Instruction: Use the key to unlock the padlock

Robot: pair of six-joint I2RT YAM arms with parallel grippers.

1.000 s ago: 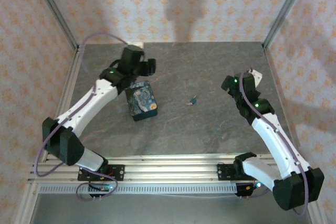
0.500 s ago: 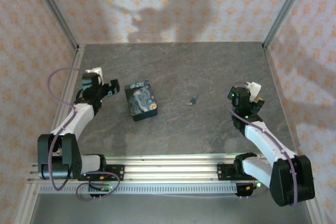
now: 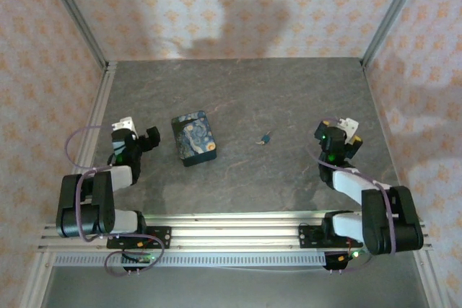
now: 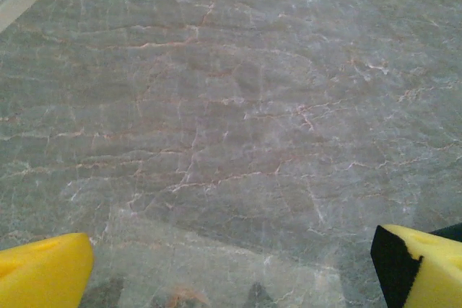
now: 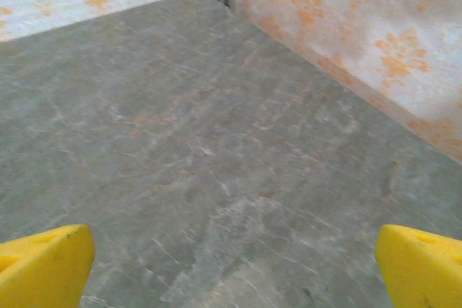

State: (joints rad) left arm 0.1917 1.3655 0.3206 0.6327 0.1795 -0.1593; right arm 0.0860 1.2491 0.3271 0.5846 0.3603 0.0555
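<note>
Tin box lies flat on the grey stone table (image 3: pixel 274 178), left of centre, painted face up. Padlock with its key lies on the bare table to the box's right, well apart from it, teal colour visible; which way the blade points is too small to tell. Nothing touches either item.

Left arm (image 3: pixel 108 178) is folded low by the table's left edge, with its wrist just left of the tin box and not in contact. Left gripper (image 4: pixel 231 272) is spread wide: yellow pads (image 4: pixel 43 272) sit at opposite lower corners of the wrist view, with bare table between them.

Right arm (image 3: pixel 361 185) is folded low on the right side, its wrist well right of the key. Right gripper (image 5: pixel 231 268) is also spread wide and holds nothing; yellow fingertips (image 5: pixel 422 265) sit at the frame's lower corners, and between them are the table and the patterned wall (image 5: pixel 375 27) at the far corner.

An aluminium rail (image 3: pixel 231 225) runs along the near edge and carries both bases.
</note>
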